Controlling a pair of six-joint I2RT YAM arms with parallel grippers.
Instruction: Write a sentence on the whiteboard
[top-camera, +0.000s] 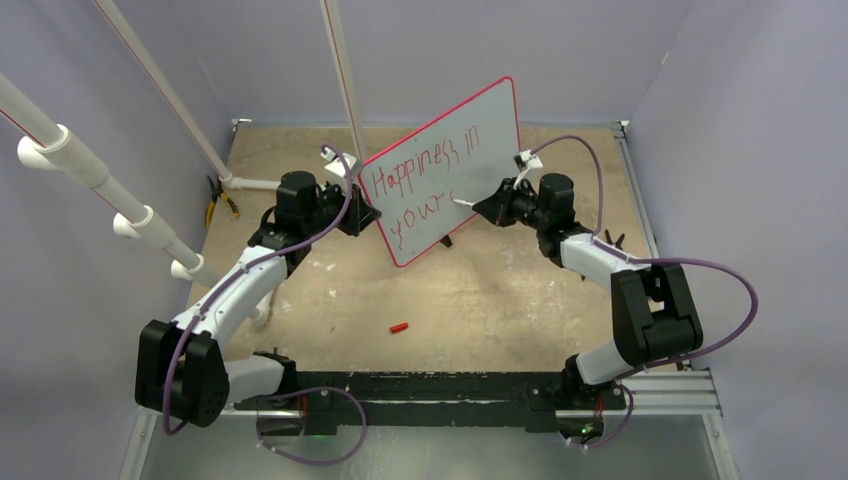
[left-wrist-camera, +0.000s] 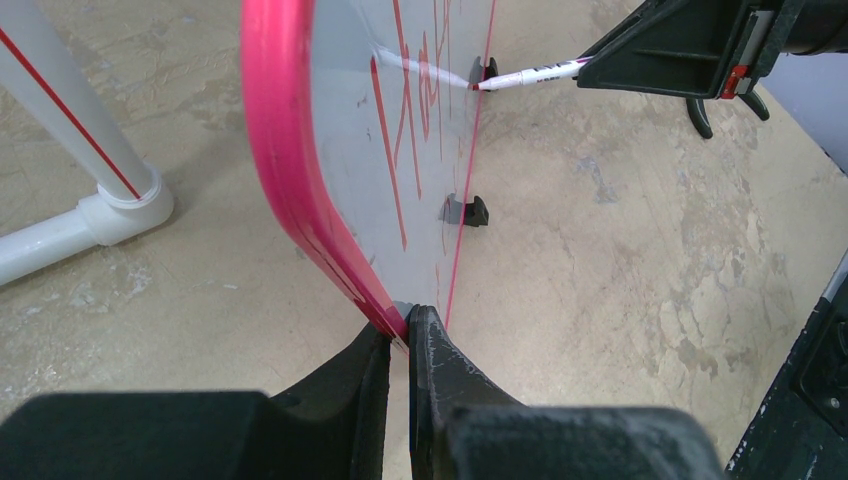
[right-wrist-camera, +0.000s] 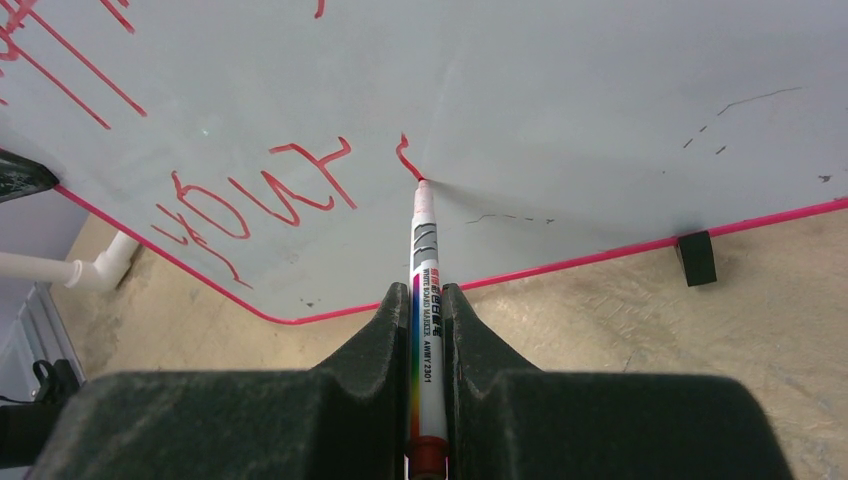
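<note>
nearest the bases, a small red cap (top-camera: 399, 327) lies alone on the table (top-camera: 500, 300), well apart from both arms. farther in, the left arm stretches forward and inward. the left tool (left-wrist-camera: 408, 335) is pressed together on the red rim partway up the left side of the whiteboard (top-camera: 485, 125), which stands on edge, leaning a little, mid-table. the right arm rises from its base, folds at the elbow and reaches inward, its wrist turned so the right tool (right-wrist-camera: 428, 300) faces the written side. that tool pinches a marker (right-wrist-camera: 424, 235) by its barrel. the marker's long axis runs straight out from the tool to the board, and its tip touches the surface at a short red hook just right of "your". the sentence (top-camera: 425, 175) reads "happiness in" above and "your" below. by my judgement the next stroke turns on the bare board to the right of the tip along the lower line. the right arm is nearer to it, while the left only steadies.
</note>
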